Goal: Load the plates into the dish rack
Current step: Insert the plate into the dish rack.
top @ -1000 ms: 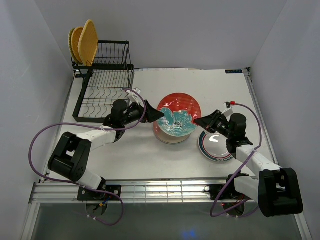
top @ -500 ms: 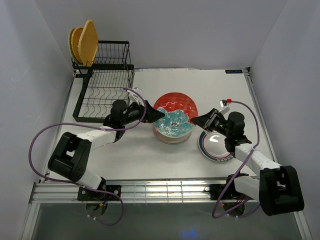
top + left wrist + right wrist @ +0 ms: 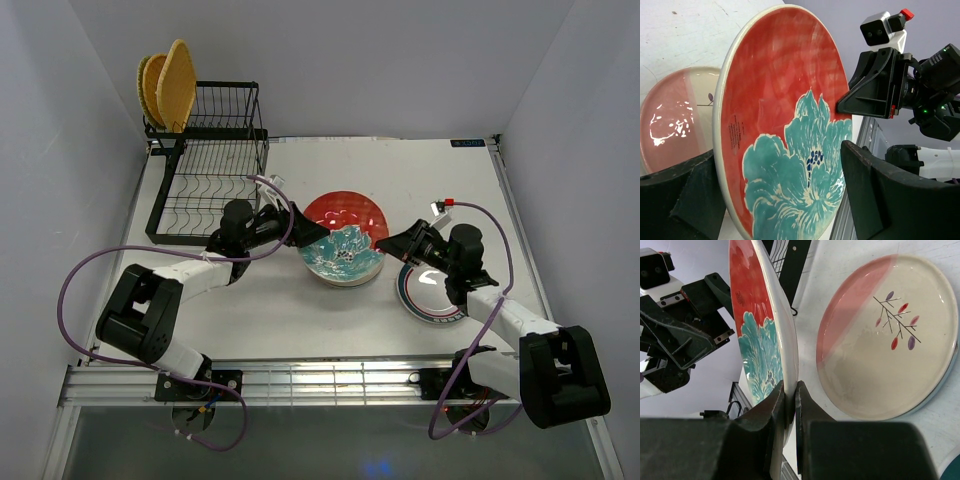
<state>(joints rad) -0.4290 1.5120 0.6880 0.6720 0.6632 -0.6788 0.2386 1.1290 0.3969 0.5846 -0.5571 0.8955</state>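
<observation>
1. White flat matte tabletop (image 3: 300, 320), rectangular; faint dark specks on its surface in the left wrist view (image 3: 685, 30).
2. Pale grey enclosure walls: back panel (image 3: 380, 60), left panel (image 3: 50, 170), right panel (image 3: 590, 160), all plain.
3. Silver slotted aluminium rail (image 3: 330, 382), running along the tabletop's near edge.
4. Small blue-and-white label strip (image 3: 466, 143), at the tabletop's far right edge; print too small to read.
5. Dark glossy floor (image 3: 330, 450) below the rail, with a blue glint.

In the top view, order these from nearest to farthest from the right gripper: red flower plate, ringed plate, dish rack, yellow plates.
1. red flower plate, pinched by the right gripper.
2. ringed plate, under the right arm.
3. dish rack, far left.
4. yellow plates, rear left, in the rack.
</observation>
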